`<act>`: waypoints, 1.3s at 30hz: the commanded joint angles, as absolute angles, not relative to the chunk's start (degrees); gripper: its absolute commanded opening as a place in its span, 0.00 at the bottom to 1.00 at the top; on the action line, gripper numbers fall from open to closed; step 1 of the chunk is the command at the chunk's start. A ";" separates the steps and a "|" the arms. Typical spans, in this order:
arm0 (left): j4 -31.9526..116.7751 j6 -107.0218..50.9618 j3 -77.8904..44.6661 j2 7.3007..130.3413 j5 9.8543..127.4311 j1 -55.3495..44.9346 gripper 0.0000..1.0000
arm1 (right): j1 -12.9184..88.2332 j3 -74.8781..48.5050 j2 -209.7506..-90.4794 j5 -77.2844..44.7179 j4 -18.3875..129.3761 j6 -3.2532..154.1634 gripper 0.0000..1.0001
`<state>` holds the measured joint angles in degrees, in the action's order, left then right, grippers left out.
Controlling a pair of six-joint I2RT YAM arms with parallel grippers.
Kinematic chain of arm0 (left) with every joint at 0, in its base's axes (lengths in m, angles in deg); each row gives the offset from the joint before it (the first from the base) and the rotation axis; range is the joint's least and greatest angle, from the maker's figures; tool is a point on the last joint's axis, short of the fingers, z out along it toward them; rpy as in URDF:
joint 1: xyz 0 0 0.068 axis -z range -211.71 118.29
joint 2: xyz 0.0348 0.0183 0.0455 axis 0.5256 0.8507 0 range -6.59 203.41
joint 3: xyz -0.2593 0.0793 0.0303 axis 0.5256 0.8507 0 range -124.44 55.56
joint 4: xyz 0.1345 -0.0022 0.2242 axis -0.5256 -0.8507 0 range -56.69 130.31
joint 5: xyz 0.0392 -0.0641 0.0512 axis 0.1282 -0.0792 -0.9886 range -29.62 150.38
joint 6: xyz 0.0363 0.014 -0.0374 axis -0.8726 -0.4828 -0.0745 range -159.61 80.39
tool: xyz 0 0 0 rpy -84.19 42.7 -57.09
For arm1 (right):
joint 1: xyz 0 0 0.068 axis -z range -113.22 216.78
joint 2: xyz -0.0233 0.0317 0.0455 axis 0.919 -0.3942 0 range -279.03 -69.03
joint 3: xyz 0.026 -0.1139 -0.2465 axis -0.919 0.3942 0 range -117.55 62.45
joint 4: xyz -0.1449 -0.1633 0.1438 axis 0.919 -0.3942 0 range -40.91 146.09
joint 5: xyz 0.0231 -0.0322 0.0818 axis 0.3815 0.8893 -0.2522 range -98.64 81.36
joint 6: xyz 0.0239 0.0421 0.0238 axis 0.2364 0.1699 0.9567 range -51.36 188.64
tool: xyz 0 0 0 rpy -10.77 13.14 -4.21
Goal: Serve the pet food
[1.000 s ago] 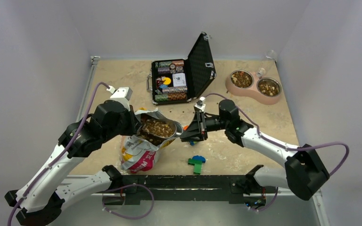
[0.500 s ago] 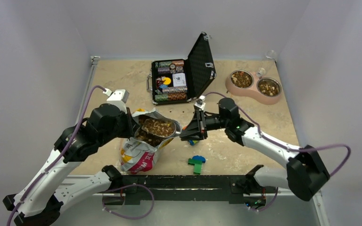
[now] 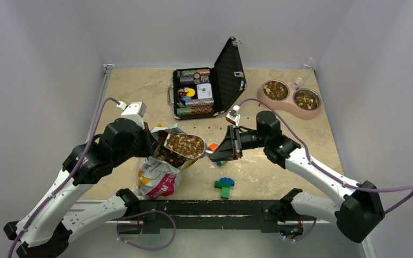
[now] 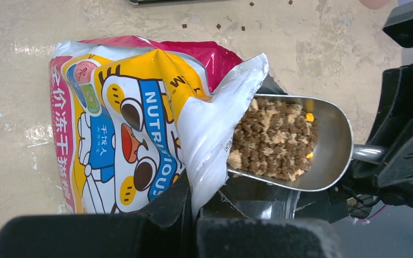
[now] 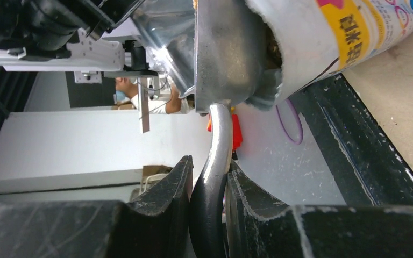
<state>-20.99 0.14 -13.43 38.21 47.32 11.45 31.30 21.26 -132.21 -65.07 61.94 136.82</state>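
From the top view, an open poker-chip case (image 3: 204, 88) stood at the far middle of the table (image 3: 134, 91). A pink double bowl (image 3: 290, 99) sat far right, with kibble already in both cups. Green and blue blocks (image 3: 224, 186) lay near the front edge, and a small orange piece (image 3: 213, 146) showed just beside the scoop's handle. The bag (image 3: 158, 174) stood left of centre with its mouth open. The left gripper (image 3: 151, 141) was at the left side of the bag's mouth. The scoop (image 3: 185, 145) hung over that mouth, heaped with pet food (image 3: 183, 144). Its long axis ran left to right, with the bowl end to the left and the handle to the right, in the right gripper (image 3: 215, 154). The double bowl was well apart from it, with open table between.

In the left wrist view, the left gripper (image 4: 199, 199) was clamped on the bag's (image 4: 129, 123) white inner lip. The scoop (image 4: 330, 145) poked out from behind that lip, level, with the pet food (image 4: 274, 140) piled toward its bag end. The right gripper (image 4: 403, 145) was dark at the right edge.

In the right wrist view, the right gripper (image 5: 209, 166) was closed tight on the scoop's (image 5: 226, 54) curved metal handle, fingers (image 5: 166, 188) pressing on either side. The bag (image 5: 328, 32) wrapped the scoop's far end, so almost none of the load showed.
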 commanded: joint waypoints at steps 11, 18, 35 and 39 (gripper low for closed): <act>-21.83 6.46 -17.82 38.89 40.99 11.90 0.00 | 33.17 25.13 -120.16 -63.50 66.59 136.45 0.00; -23.10 8.08 -16.56 39.25 39.70 11.89 0.00 | 37.36 27.98 -111.37 -61.80 66.14 141.60 0.00; -23.22 6.10 -17.18 38.53 39.46 11.93 0.00 | 59.87 32.66 -106.06 -55.38 60.84 141.47 0.00; -23.07 3.71 -18.52 38.81 39.84 11.89 0.00 | 66.32 37.36 -108.17 -56.11 64.99 140.95 0.00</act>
<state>-23.26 6.93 -14.75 39.68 41.07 11.58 61.57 34.31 -106.75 -56.45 58.13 141.98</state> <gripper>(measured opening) 0.011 0.266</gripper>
